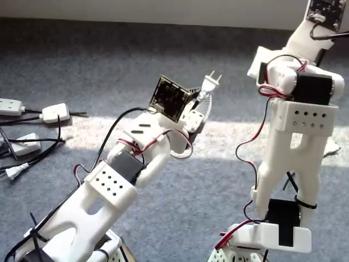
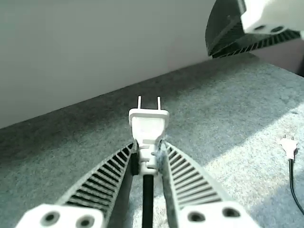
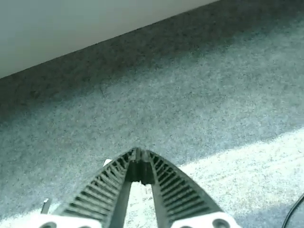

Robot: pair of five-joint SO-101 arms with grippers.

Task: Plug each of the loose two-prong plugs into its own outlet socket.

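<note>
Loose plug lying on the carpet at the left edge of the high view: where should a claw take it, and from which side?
Probably the white body of the loose plug, just behind its prongs, coming down from above. It lies flat on the carpet with the cord trailing from its back end, so closing across the body keeps the prongs free.

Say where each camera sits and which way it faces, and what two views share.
High view: fixed off the arms, looking down over the carpeted table; both arms show.
Left wrist view: on the left wrist, facing the wall along the left gripper, shut on a white plug.
Right wrist view: on the right wrist, facing table and wall along the shut right gripper.
Shared: the high view also shows that plug, held raised.
</note>
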